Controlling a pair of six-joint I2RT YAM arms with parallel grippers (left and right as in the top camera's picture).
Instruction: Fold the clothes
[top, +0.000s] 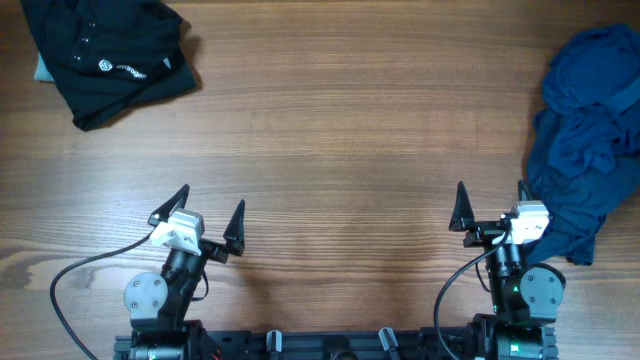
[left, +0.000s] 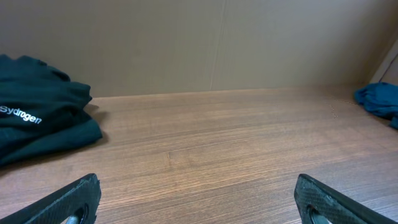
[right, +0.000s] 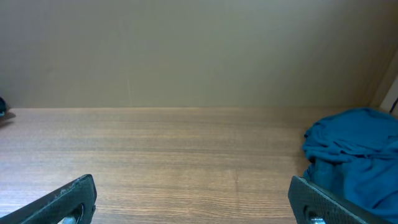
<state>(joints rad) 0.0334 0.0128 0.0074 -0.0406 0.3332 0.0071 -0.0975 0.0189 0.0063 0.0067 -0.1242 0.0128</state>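
**Table** (top: 340, 130): wood-grain top. It carries everything listed below.

**Blue clothes** (top: 585, 130): a crumpled, unfolded heap at the table's right edge. The overhead view shows two shades, mid-blue at the far end and darker blue toward the robot. It also shows the heap running out of frame on the right. The right wrist view (right: 351, 149) shows only the heap's rumpled near face. The left wrist view (left: 380, 99) catches a small blue corner at far right.

**Black garment** (top: 105, 50): bunched at the far left corner, well apart from the blue heap. The overhead view shows a small white logo. The left wrist view (left: 37, 124) shows white lettering on the garment.

**Left gripper** (top: 214, 195): near edge, left side. Jaws spread wide and released, with bare table between them (left: 196, 190).

**Right gripper** (top: 490, 186): near edge, right side. Jaws spread wide, grasping nothing (right: 191, 186). Its right finger stands just beside the darker fabric. Whether they touch cannot be told.

**Cables** (top: 70, 275): black loops at each arm base, visible from overhead only.
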